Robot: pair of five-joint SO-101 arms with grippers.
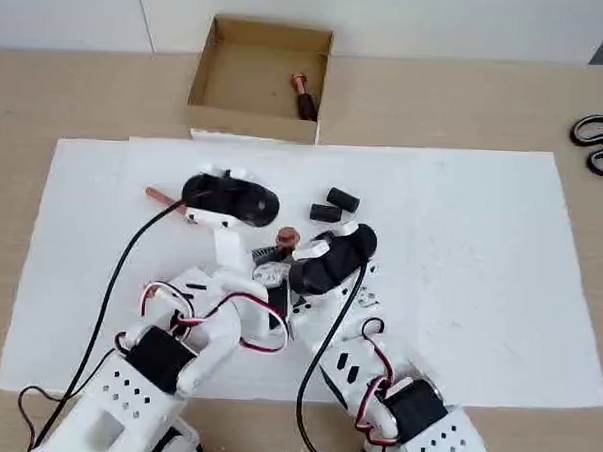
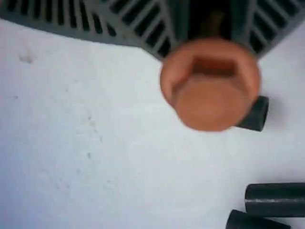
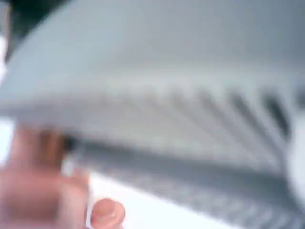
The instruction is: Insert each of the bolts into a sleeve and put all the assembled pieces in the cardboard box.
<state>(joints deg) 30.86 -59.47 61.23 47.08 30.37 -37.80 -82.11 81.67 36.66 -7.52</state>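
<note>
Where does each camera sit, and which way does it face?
High view: fixed above the table, looking down on the white sheet, cardboard box and two arms.
Left wrist view: on that wrist, facing down at the sheet: a copper bolt head, black sleeves, a ribbed grey robot part.
Right wrist view: on that wrist, close against a blurred ribbed grey part.
Shared: high and left wrist views both show the sleeves.

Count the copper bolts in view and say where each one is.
3. One bolt lies in the cardboard box, inside a sleeve; one lies on the white sheet beside an arm; one shows its head between the two arms. More may hide under the arms.
</note>
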